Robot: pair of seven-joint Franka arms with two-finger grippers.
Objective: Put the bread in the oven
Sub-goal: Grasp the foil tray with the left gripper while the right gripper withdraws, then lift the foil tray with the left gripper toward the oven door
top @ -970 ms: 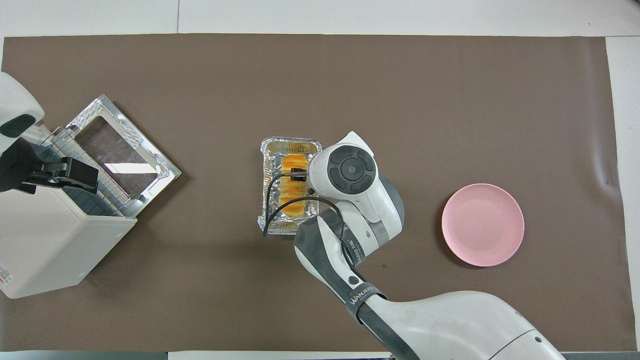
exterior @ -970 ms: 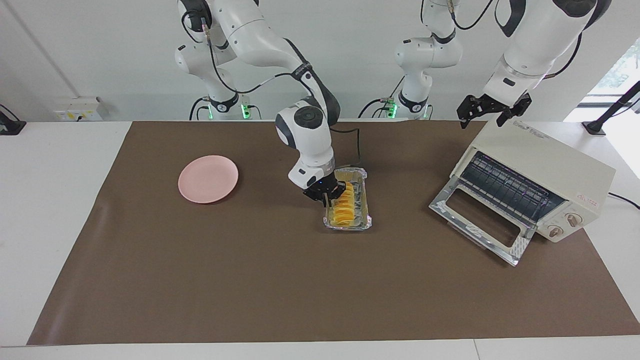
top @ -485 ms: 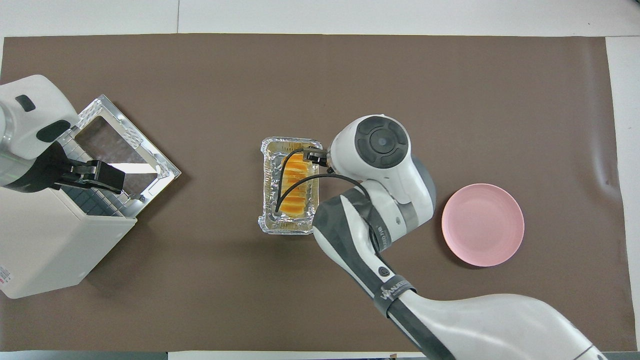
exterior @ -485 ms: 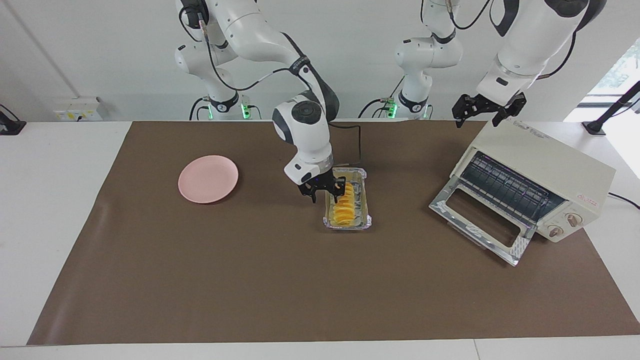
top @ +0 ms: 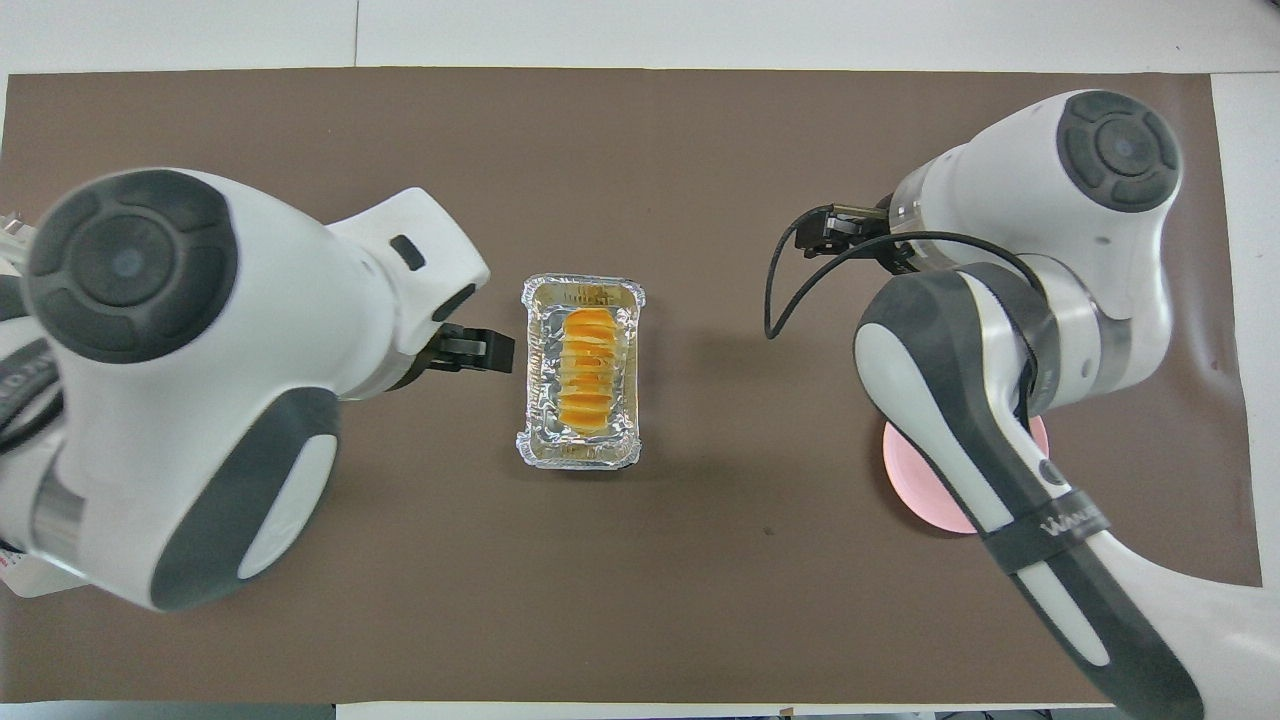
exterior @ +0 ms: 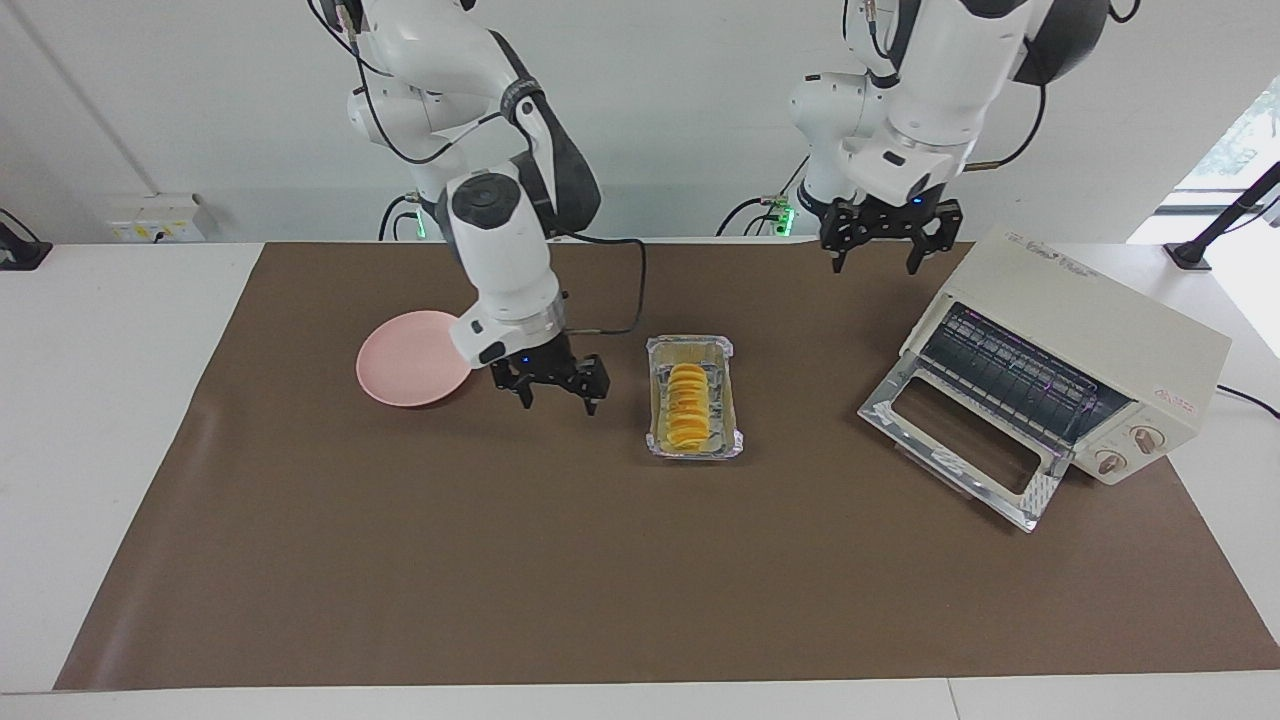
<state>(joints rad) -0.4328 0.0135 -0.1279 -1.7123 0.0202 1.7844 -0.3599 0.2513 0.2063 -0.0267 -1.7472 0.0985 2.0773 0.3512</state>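
Note:
The bread, a ridged yellow-orange loaf, lies in a silver foil tray at the middle of the mat. My right gripper hangs open and empty over the mat between the tray and the pink plate. The cream oven stands at the left arm's end of the table with its glass door dropped open and the wire rack showing. My left gripper is raised and open over the mat beside the oven's top. In the overhead view the left arm hides the oven.
A round pink plate sits toward the right arm's end of the table, partly covered by the right arm in the overhead view. A brown mat covers the table. A black cable loops from the right wrist.
My right gripper opened, let go of the bread in the tray, rose and swung toward the plate. My left arm moved from above the oven toward the table's middle.

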